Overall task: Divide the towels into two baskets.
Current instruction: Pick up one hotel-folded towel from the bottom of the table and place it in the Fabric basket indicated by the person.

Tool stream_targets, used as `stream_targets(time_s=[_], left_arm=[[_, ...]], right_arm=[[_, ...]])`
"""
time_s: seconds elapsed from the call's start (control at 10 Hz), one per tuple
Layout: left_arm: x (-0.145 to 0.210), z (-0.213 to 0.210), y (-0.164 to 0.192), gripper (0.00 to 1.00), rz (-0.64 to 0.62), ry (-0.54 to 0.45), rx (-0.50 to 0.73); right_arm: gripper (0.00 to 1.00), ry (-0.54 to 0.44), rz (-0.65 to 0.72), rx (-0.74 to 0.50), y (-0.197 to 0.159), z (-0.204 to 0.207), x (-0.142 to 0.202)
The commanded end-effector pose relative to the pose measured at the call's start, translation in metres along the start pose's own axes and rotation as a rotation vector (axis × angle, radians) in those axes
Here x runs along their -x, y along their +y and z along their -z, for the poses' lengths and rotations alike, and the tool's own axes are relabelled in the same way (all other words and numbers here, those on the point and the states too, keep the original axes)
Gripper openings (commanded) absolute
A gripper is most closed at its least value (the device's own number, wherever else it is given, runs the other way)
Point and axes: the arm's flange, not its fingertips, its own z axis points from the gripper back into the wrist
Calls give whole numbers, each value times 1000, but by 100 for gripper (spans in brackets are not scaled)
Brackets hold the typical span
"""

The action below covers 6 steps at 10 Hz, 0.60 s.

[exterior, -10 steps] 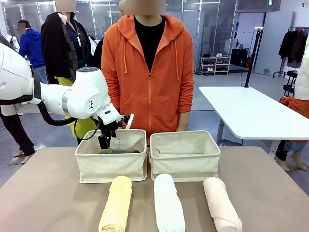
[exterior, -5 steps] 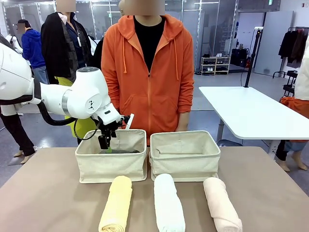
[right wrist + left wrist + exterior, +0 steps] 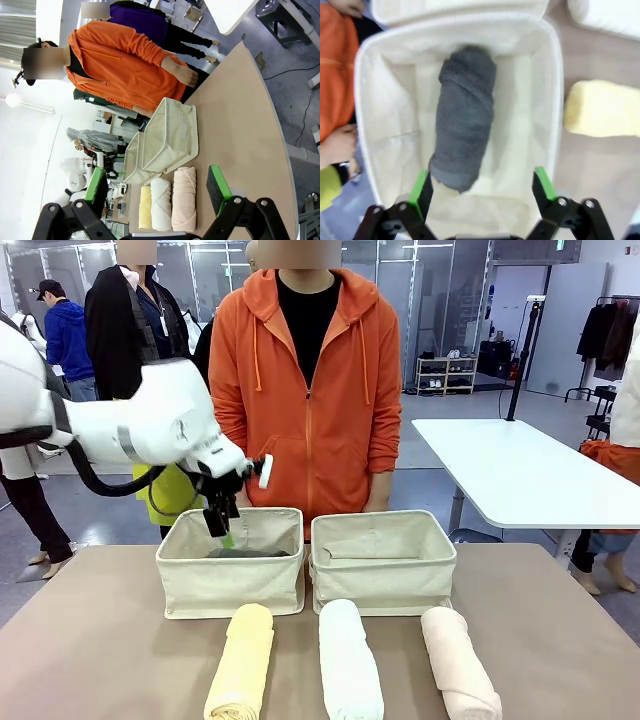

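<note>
The dark grey towel (image 3: 465,115) lies along the bottom of the left basket (image 3: 230,580), free of any grip. My left gripper (image 3: 222,525) hangs open just above that basket's left end, its green pads (image 3: 422,186) spread wider than the towel (image 3: 245,553) below. The right basket (image 3: 385,565) beside it shows no towel inside. In front of the baskets three rolls lie side by side: a pale yellow towel (image 3: 240,665), a white towel (image 3: 350,660) and a pale pink towel (image 3: 460,665). My right gripper (image 3: 156,184) is open and holds nothing, high up and far from the table.
A person in an orange hoodie (image 3: 305,390) stands close behind the baskets, with a hand (image 3: 337,145) near the left basket's far wall. A white table (image 3: 520,475) stands behind at the right. Bare tabletop (image 3: 90,640) lies left and right of the rolls.
My left arm has risen a little, lifting the open gripper up from inside the left basket. The grey towel stays in the basket.
</note>
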Motion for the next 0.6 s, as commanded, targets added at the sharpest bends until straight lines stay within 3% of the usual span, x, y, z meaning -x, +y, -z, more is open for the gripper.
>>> stream_targets(time_s=[0.0, 0.1, 0.2, 0.5], left_arm=[[35, -54, -23, 100, -168, -135, 51], [56, -69, -42, 100, -277, -175, 149], [74, -78, -62, 100, -410, -360, 276], [140, -89, -131, 100, -600, -589, 372]], right_arm=[[100, -9, 4, -17, 3, -2, 1], [100, -9, 4, -17, 3, -2, 1], [100, -9, 4, -17, 3, -2, 1], [100, -9, 4, -17, 3, -2, 1]])
